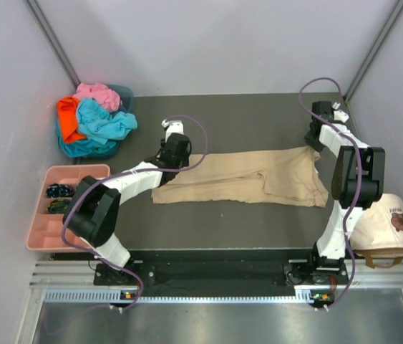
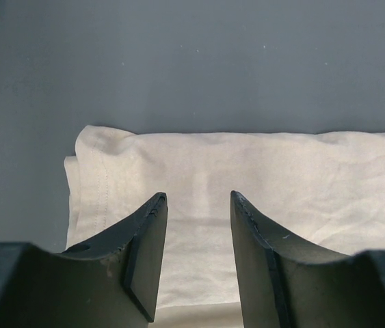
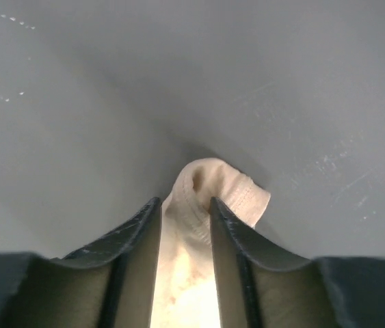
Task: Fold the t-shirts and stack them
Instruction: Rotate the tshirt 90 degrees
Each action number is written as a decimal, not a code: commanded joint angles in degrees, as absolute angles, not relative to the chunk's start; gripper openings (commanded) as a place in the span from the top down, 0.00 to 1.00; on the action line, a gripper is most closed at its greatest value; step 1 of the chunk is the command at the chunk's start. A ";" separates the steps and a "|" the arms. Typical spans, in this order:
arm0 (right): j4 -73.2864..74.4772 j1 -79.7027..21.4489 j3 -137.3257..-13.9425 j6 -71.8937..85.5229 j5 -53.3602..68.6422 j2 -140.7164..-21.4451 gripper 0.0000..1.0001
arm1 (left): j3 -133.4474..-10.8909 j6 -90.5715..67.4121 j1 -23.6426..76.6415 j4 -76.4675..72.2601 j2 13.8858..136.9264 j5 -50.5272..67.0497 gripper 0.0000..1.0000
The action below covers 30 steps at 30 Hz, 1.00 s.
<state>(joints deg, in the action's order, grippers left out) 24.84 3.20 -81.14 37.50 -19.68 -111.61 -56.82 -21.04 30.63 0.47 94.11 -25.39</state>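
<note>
— How many t-shirts?
— Four. The tan t-shirt (image 1: 244, 178) lies spread mid-tabletop (image 1: 244, 122). The turquoise t-shirt (image 1: 104, 122), orange t-shirt (image 1: 67, 118) and pink t-shirt (image 1: 95, 93) are heaped at the far left.
— Containers?
— One teal basket and one pink tray (image 1: 79, 172), with small dark items (image 1: 60, 190) in two compartments. One cream bag (image 1: 384, 226) sits at the right.
— Grippers?
— The left gripper (image 2: 197, 198) is released above the tan t-shirt's left end. The right gripper (image 3: 184, 201) pinches its right edge.
</note>
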 commanded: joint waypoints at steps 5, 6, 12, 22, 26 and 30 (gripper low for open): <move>23.73 4.48 -83.94 36.65 -20.83 -113.29 0.82 | -55.72 -20.83 30.41 -0.26 90.62 -26.89 0.53; 23.82 4.48 -83.94 36.48 -21.00 -113.29 0.88 | -55.72 -20.83 30.41 -0.26 90.62 -26.98 0.53; 22.33 4.48 -84.63 35.69 -21.71 -114.17 1.00 | -55.90 -20.83 30.41 1.41 90.62 -27.51 0.53; 19.70 4.57 -96.23 30.68 -14.95 -122.51 1.00 | -56.34 -20.57 30.41 3.07 90.26 -29.70 0.53; 17.84 4.48 -100.45 28.92 -11.08 -125.24 1.00 | -56.34 -20.74 30.41 3.43 90.44 -30.41 0.53; 15.82 4.48 -105.80 28.30 -6.25 -128.67 1.00 | -56.60 -20.74 30.41 4.04 90.62 -31.11 0.53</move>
<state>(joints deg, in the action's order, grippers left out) 21.56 4.08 -99.53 30.28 -11.60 -126.15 -56.29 -20.99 30.63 3.75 93.10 -29.02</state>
